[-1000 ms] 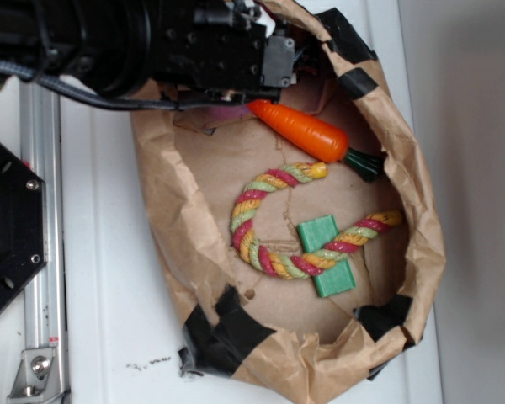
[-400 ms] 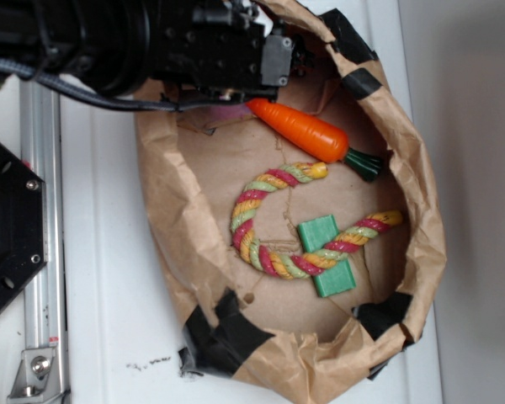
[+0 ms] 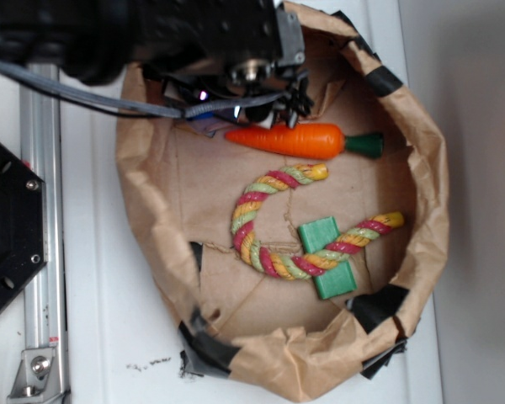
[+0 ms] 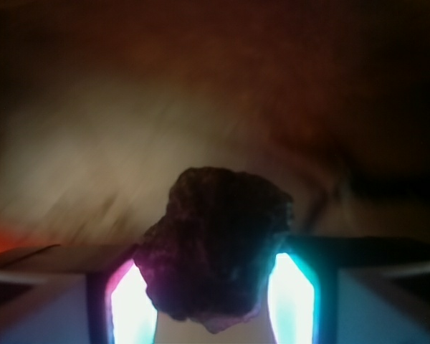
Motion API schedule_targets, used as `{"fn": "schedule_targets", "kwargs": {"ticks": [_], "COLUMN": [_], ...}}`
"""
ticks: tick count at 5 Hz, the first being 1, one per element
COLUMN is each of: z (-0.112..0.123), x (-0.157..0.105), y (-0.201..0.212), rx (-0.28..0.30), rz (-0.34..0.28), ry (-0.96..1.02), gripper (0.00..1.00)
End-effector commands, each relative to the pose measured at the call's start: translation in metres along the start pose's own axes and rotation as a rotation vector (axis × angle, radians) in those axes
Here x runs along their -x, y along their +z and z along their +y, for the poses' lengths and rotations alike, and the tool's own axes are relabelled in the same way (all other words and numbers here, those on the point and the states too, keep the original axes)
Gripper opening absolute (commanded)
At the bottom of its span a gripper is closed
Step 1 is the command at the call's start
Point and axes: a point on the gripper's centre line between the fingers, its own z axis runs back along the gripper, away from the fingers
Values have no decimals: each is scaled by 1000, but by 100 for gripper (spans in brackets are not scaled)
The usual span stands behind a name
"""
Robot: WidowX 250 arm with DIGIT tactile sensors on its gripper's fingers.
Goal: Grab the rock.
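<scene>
The claw [image 4: 213, 294] is clamped on the rock [image 4: 216, 244], which sits dark and lumpy between its two glowing fingers [image 4: 132, 301]. From the outside view the arm [image 3: 151, 38] covers the far left part of the paper bag [image 3: 421, 227], just beside the carrot [image 3: 290, 140]. Nearer lie a rope [image 3: 257, 231] and a green block [image 3: 326, 268], on the bottom of the bag.

Black arm reaches in from upper left, wrist over paper bag's [image 3: 421, 210] upper rim. Hand [image 4: 213, 287] clamped on dark rock [image 4: 215, 244], one glowing finger [image 4: 132, 301] each side, touching it.
</scene>
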Motion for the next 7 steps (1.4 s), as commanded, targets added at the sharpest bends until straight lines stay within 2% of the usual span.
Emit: {"fn": "schedule_targets", "kwargs": {"ticks": [1, 2, 3, 4, 5, 6, 7], "z": [-8, -23, -41, -52, -49, -48, -49], "x": [17, 28, 42, 48, 45, 40, 36], "y": [87, 93, 89, 85, 85, 83, 79], "rx": [95, 83, 60, 74, 147, 188, 192], "rz": [33, 8, -114, -137, -113, -104, -75], "ry": [-490, -741, -988, -1154, -1182, -1178, -1168], "gripper": [0, 0, 0, 0, 0, 0, 0]}}
